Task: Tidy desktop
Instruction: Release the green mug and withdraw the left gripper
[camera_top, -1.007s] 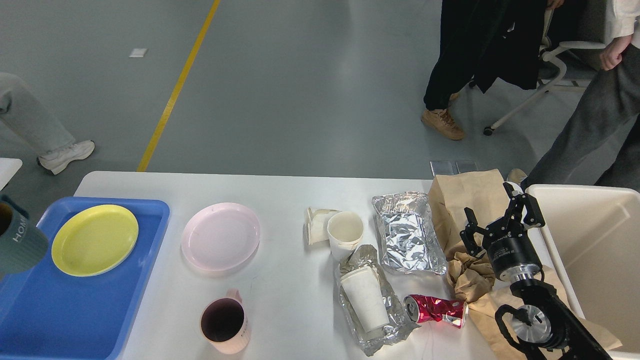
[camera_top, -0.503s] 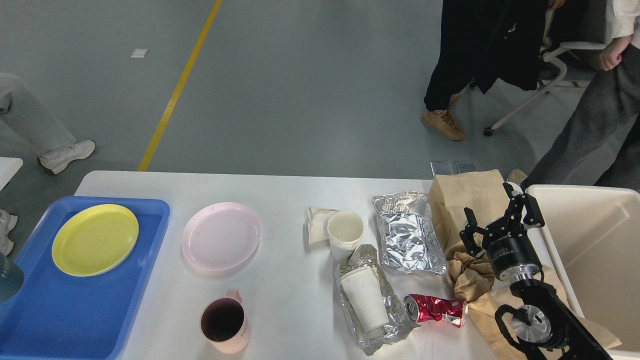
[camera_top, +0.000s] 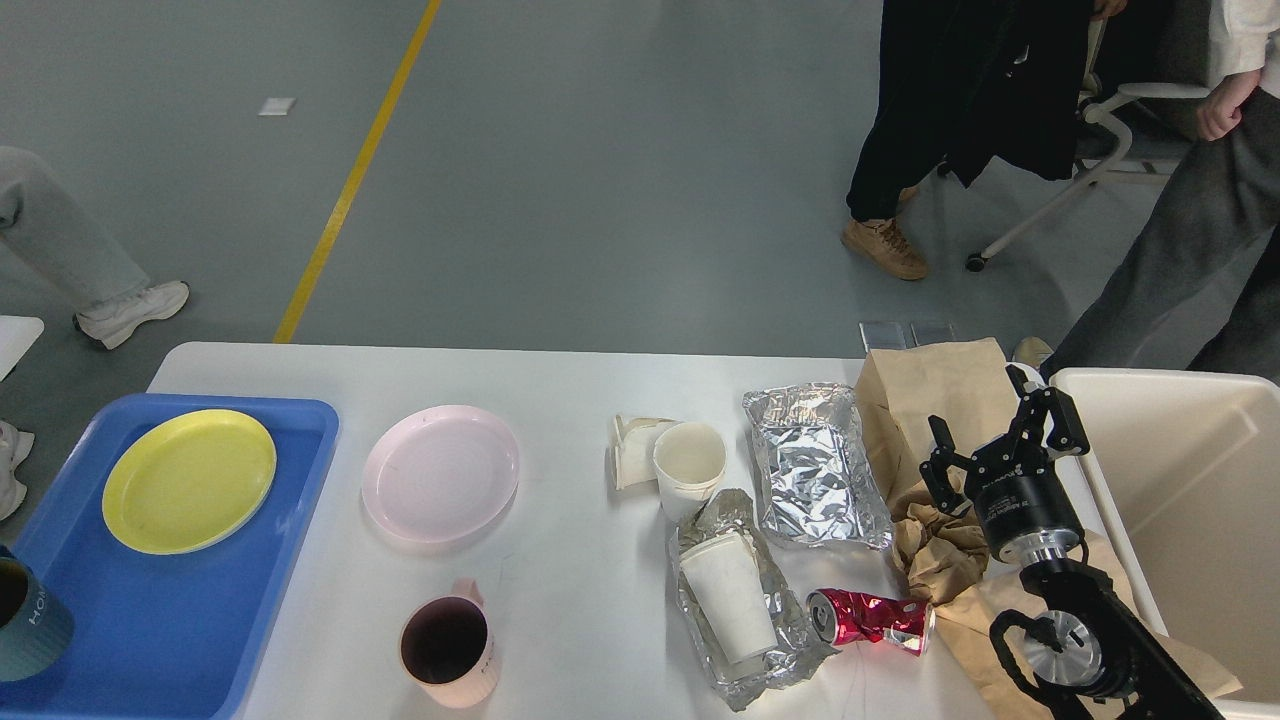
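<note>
White tabletop (camera_top: 560, 390) spread wide below and left of the right hand (camera_top: 995, 440), littered with dishes and rubbish.

Right hand raised over the tabletop's right end, fingers spread apart, gripping nothing. Directly beneath it: brown paper bag (camera_top: 925, 385) and crumpled brown paper (camera_top: 935, 555). Just right of the hand: cream bin (camera_top: 1190, 480). Just left: foil tray (camera_top: 815, 465), then upright paper cup (camera_top: 690, 462) touching a flattened paper cup (camera_top: 632, 450). Nearer and left: crushed red can (camera_top: 870, 618), foil sheet (camera_top: 715, 520) with a white paper cup (camera_top: 730, 600) lying on it. Farther left: pink mug (camera_top: 450, 645), pink plate (camera_top: 440, 472). Well apart at the far left: blue tray (camera_top: 200, 620) carrying yellow plate (camera_top: 188, 480), and a teal mug (camera_top: 30, 620) held over the tray by the left hand at the frame edge. Left hand out of sight.
</note>
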